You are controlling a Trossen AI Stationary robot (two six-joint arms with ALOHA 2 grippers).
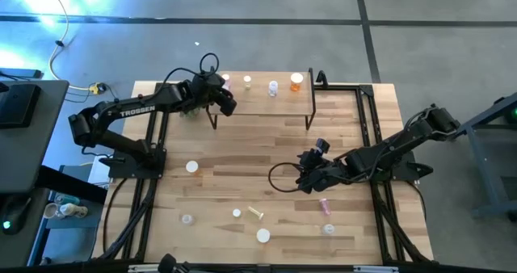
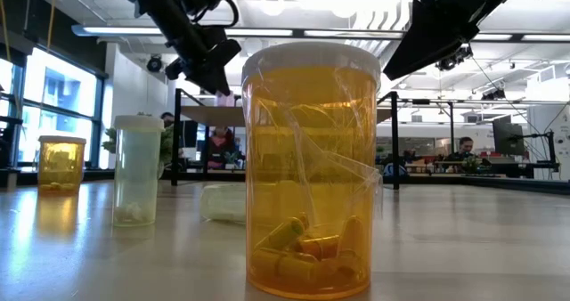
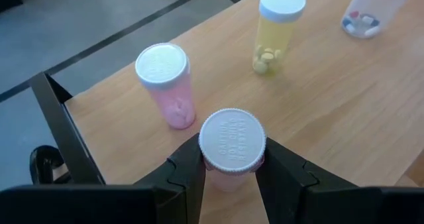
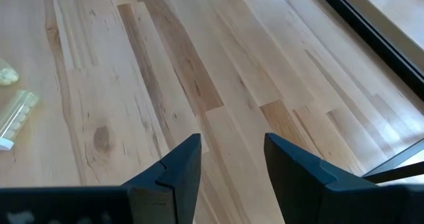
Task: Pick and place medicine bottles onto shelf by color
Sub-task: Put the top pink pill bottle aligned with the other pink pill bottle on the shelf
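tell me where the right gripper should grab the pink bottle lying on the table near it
The pink bottle lies on its side, so its cap is not on top. Judging by that, the right gripper, open and empty, would best come straight down and close across the round body at mid-length, fingers on either side of its long axis.

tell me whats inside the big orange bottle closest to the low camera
The orange bottle holds a handful of yellow-orange capsules piled at its bottom, with a crinkled clear film on the outside of the bottle. Its white cap hides whatever sits at the very top.
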